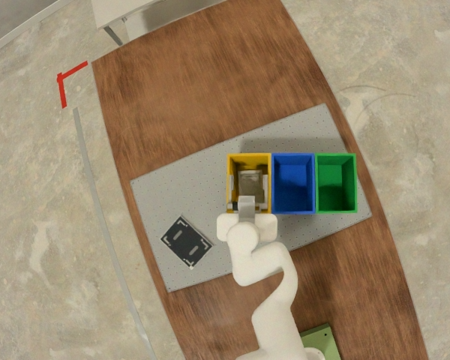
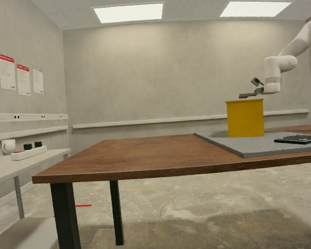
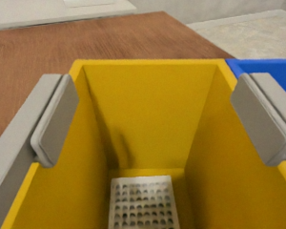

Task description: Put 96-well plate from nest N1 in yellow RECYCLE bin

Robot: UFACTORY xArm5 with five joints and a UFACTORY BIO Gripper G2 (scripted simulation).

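Observation:
The white 96-well plate lies low inside the upright yellow bin, wells up; its near end is cut off in the wrist view. My gripper is open, its fingers apart with nothing between them. It hangs just above the yellow bin's rim, well above the plate. The plate nest N1 is empty.
The blue bin stands upright right beside the yellow one, and the green bin beside the blue. All three stand on the grey perforated board. Both other bins are empty.

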